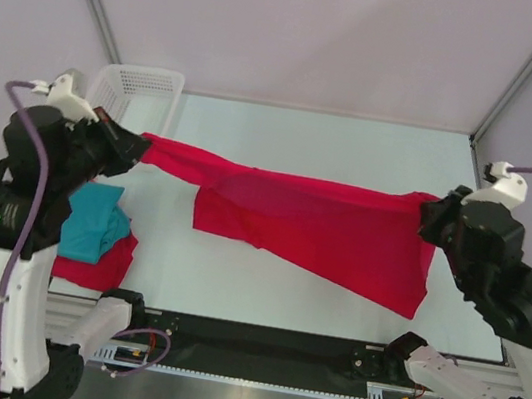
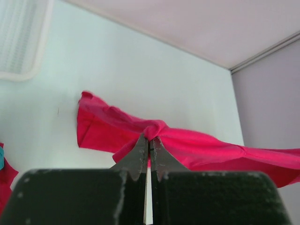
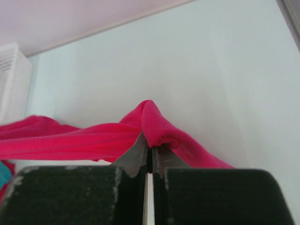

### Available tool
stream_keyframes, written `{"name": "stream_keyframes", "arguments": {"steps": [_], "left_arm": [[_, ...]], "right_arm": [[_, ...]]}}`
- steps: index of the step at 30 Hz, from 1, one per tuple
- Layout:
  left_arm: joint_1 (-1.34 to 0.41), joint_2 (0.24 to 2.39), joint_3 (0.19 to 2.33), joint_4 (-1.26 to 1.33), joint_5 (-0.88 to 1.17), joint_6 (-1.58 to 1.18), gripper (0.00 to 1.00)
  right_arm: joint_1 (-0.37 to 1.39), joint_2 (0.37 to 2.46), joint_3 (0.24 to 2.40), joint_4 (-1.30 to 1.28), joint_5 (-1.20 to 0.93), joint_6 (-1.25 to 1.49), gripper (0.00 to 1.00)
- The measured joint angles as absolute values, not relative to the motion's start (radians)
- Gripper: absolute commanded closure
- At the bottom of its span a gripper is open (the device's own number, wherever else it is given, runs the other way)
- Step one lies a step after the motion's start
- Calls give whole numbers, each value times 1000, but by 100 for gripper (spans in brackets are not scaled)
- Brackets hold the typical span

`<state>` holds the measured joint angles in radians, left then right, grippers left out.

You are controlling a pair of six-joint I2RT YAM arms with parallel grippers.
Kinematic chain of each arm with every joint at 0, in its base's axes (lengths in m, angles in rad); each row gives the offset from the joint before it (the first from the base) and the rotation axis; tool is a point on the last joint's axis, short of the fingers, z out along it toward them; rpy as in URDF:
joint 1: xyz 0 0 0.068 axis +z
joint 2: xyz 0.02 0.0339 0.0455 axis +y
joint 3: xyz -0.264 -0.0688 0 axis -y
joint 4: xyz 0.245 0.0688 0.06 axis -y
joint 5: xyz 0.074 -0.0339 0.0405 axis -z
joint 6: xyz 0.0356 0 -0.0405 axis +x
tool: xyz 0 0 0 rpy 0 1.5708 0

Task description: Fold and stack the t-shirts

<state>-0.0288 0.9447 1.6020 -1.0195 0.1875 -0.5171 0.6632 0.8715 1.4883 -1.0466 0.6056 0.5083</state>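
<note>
As L gripper and R gripper each clench an end of the red shirt, it spans the table left edge to right, taut, likely to flatten it pre-fold. Teal/red stack sits at near-left corner.

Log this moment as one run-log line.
left gripper: shut on crimson t-shirt | right gripper: shut on it too | span: stretched between grippers | stack: teal shirt on red shirt, left side
</note>
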Motion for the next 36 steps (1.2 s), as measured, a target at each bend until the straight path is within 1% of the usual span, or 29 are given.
{"name": "stream_keyframes", "arguments": {"steps": [4,7,13,18,22,26,36], "left_arm": [[-29,848,1660,-1058,187,-542,100],[-29,813,1728,-1092,186,-562,100],[-29,846,1921,-1168,185,-607,100],[-29,881,2099,-1222,186,-640,100],[-29,891,2199,-1250,189,-665,100],[-29,891,2255,-1271,195,-684,100],[-29,904,2319,-1299,197,-717,100]], "right_arm": [[672,799,1522,-1090,621,548,100],[671,784,1557,-1096,615,552,100],[636,799,1674,-1103,563,542,100],[550,823,1791,-1109,486,517,100],[488,845,1860,-1118,412,497,100],[444,853,1896,-1148,350,490,100],[350,854,1978,-1225,224,473,100]]}}
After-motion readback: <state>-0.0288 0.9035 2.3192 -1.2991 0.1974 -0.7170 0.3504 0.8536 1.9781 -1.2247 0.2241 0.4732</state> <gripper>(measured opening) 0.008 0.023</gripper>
